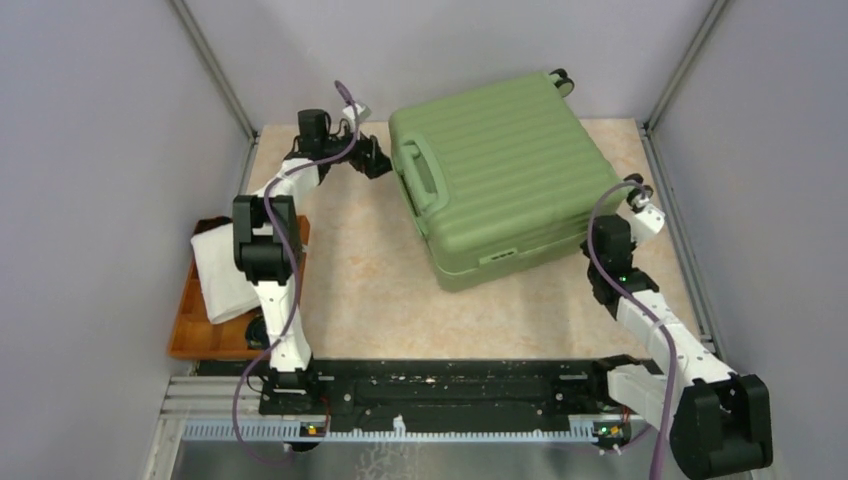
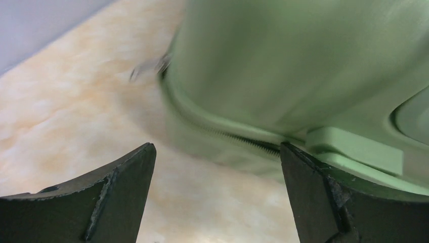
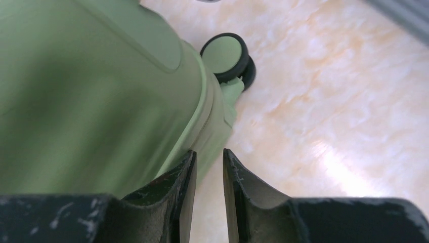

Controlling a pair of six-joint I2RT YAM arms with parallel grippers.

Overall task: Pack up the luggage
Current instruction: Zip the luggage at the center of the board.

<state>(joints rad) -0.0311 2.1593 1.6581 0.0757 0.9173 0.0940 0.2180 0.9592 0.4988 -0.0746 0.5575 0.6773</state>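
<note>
The luggage (image 1: 495, 175) is a light-green ribbed suitcase lying flat and closed on the far half of the table. My left gripper (image 1: 378, 160) is open and empty at its left side, near the green side handle (image 1: 425, 175). In the left wrist view the shell (image 2: 303, 61) and its zipper line (image 2: 243, 137) fill the frame just beyond my open left gripper (image 2: 217, 147). My right gripper (image 1: 640, 200) is at the suitcase's right near corner. In the right wrist view it (image 3: 208, 152) is nearly shut with a narrow gap, empty, beside the shell (image 3: 86, 91) and a black wheel (image 3: 225, 54).
An orange tray (image 1: 190, 330) holding a folded white cloth (image 1: 225, 265) sits at the table's left edge, beside the left arm. Grey walls and metal posts close in the table on three sides. More wheels (image 1: 562, 80) stick out at the suitcase's far corner.
</note>
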